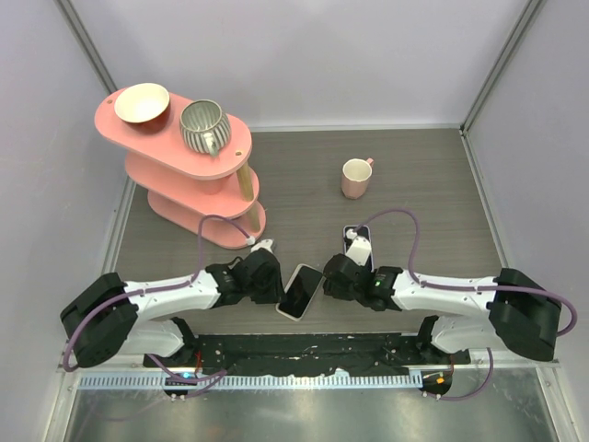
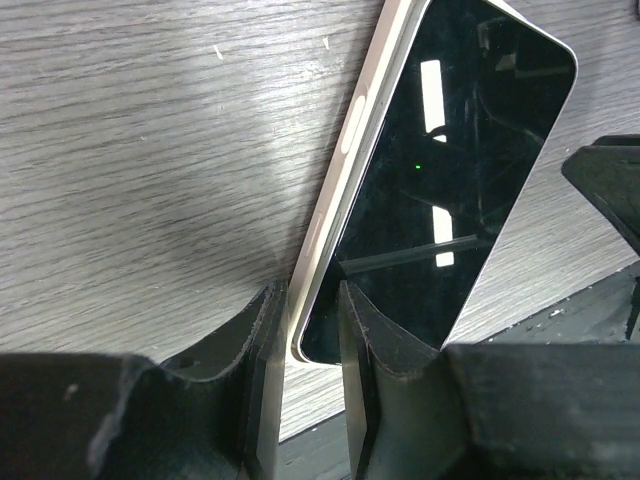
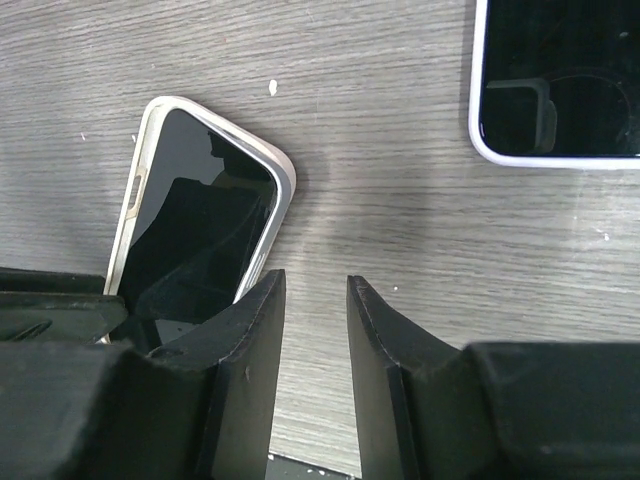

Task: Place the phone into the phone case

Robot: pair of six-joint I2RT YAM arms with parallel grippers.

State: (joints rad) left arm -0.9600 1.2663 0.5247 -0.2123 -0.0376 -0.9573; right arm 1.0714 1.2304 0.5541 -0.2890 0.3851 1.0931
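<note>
Top view: the flat black-screened phone with a pale cream edge [image 1: 301,291] lies on the grey wood-grain desk [image 1: 414,184] close to my bases, between both arms. My left claw [image 1: 274,279] is at its left long side, my right claw [image 1: 339,274] just right of it. A second flat, black, white-rimmed slab [image 1: 357,244] sits just beyond the right claw. Likely another phone, can't confirm. Left wrist: left claw [image 2: 308,292] straddles the near corner of the phone [image 2: 450,170], one finger outside the cream edge, one over the glass, gap barely more than the phone's thickness. Can't tell if it's actually pinching. Right wrist: right claw [image 3: 315,285] is partly open and empty, bare desk between the fingers. Phone [image 3: 200,220] is to its left, white-rimmed slab [image 3: 560,80] up right, apart from both. Handling, my read: rigid, thin, fairly dense, glass slick and crackable. A corner pinch will let it pivot or slip. Better to grip across the two long edges mid-length, with the pads on the cream rim, off the glass and clear of the side button.
</note>
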